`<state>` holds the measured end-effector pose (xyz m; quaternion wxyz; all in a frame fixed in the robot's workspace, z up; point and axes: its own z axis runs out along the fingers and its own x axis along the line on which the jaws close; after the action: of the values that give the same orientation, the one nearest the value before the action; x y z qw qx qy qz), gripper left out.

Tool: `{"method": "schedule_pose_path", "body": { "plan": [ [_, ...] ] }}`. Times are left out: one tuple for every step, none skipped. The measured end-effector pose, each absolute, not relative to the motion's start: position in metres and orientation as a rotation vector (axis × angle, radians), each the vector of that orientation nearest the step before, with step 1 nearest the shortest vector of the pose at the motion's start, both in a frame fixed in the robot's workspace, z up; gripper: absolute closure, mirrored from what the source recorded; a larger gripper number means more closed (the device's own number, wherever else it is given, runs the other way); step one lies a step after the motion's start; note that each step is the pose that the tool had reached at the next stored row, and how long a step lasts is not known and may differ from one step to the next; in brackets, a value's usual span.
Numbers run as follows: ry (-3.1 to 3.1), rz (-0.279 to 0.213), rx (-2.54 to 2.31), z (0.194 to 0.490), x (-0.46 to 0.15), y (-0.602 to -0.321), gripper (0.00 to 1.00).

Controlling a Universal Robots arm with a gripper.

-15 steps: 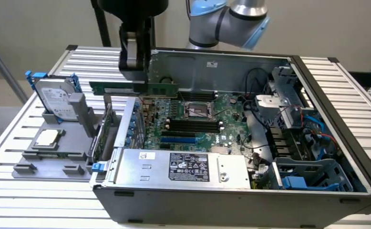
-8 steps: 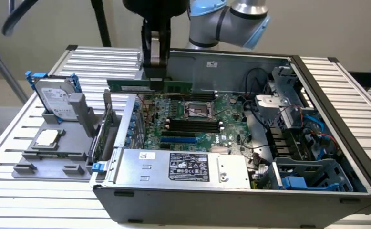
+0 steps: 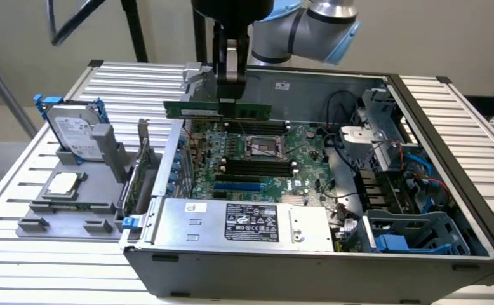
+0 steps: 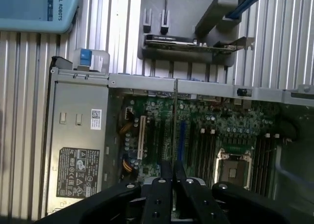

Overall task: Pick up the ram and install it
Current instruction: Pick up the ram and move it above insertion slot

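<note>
The hand [image 3: 228, 96] is closed to a narrow gap on the ram [image 3: 217, 109], gripping it near mid-length by its upper edge. The ram hangs level with its long edge down, in the air over the expansion slots of the motherboard [image 3: 307, 143]. It is clear of the black memory slots [image 3: 256, 168], which lie toward 12 o'clock from it, on both sides of the processor socket [image 3: 262, 147]. In the wrist view the hand [image 4: 172, 169] points down at the board and the ram [image 4: 175, 126] appears edge-on as a thin line.

The motherboard lies flat inside an open computer case [image 3: 315, 267]. A silver power supply [image 3: 239, 222] fills the case at 6 o'clock, and a drive cage [image 3: 408, 232] with blue fittings sits at 4 o'clock.

The case rests on a ribbed aluminium worktop [image 3: 450, 108]. At 9 o'clock of the case, a grey fixture [image 3: 69, 210] carries a hard drive [image 3: 69, 130] standing upright, a square processor chip [image 3: 63, 184] lying flat and an expansion card [image 3: 141, 165] standing on edge.

Behind the worktop, at 12 o'clock, are a plain beige wall and black stand legs [image 3: 133, 28].
</note>
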<state>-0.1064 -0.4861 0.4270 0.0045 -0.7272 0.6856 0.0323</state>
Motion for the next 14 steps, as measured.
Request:
{"method": "schedule_pose_path", "body": {
  "plan": [
    [2.148, 0.101, -2.278, 0.426, -0.103, -0.483, 0.87],
    [2.148, 0.101, -2.278, 0.425, -0.1, -0.48, 0.87],
    [2.148, 0.101, -2.278, 0.425, -0.096, -0.478, 0.87],
    [2.148, 0.101, -2.278, 0.424, -0.093, -0.475, 0.87],
    [2.148, 0.101, -2.278, 0.423, -0.09, -0.472, 0.87],
    [2.148, 0.101, -2.278, 0.422, -0.086, -0.469, 0.87],
    [2.148, 0.101, -2.278, 0.421, -0.083, -0.466, 0.87],
    [2.148, 0.101, -2.278, 0.42, -0.079, -0.463, 0.87],
    [2.148, 0.101, -2.278, 0.419, -0.076, -0.46, 0.87],
    [2.148, 0.101, -2.278, 0.417, -0.072, -0.457, 0.87],
    [2.148, 0.101, -2.278, 0.416, -0.069, -0.455, 0.87],
    [2.148, 0.101, -2.278, 0.414, -0.066, -0.452, 0.87],
    [2.148, 0.101, -2.278, 0.413, -0.063, -0.45, 0.87],
    [2.148, 0.101, -2.278, 0.412, -0.06, -0.449, 0.87]
  ]
}}
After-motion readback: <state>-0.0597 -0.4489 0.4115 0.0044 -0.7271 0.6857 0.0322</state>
